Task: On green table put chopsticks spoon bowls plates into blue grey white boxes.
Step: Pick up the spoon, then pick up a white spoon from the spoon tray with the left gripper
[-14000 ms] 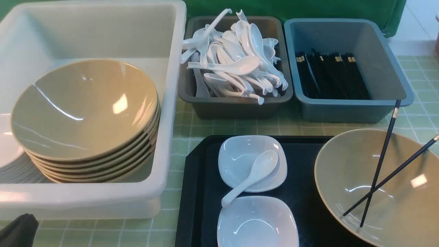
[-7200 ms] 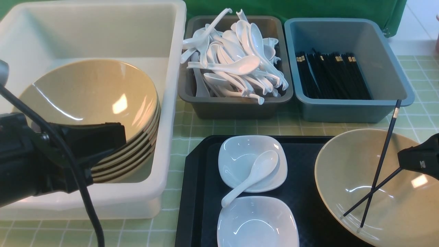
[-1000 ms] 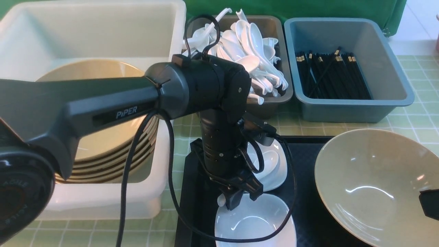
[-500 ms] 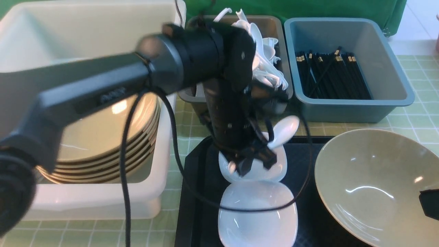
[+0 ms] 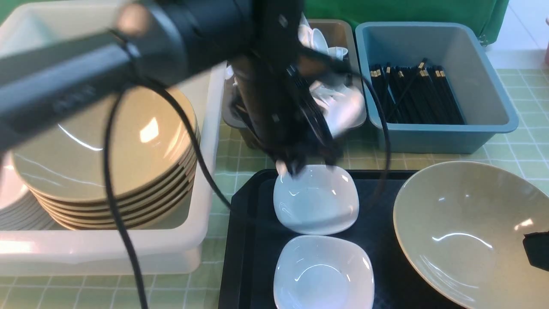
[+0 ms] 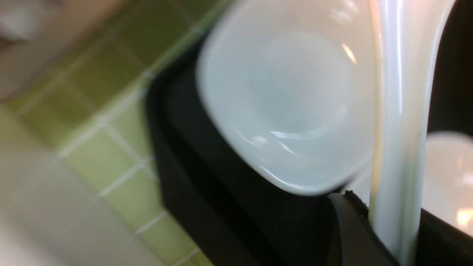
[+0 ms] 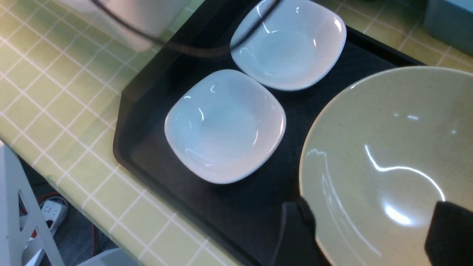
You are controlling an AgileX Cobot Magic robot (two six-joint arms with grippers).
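Carrying: spoon (image 6: 401, 111) is clamped by its handle in left gripper (image 5: 296, 165) | advice: release is best delayed until far grey box (image 5: 341, 30) lies beneath | right gripper (image 7: 364, 236): jaws apart

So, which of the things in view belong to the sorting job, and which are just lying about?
Job: spoon in left fingers; far plate; near plate; loose bowl; stacked bowls; chopsticks; white box; grey box; blue box; table.
Lying about: black tray under the dishes; green backdrop; power strip on the floor.
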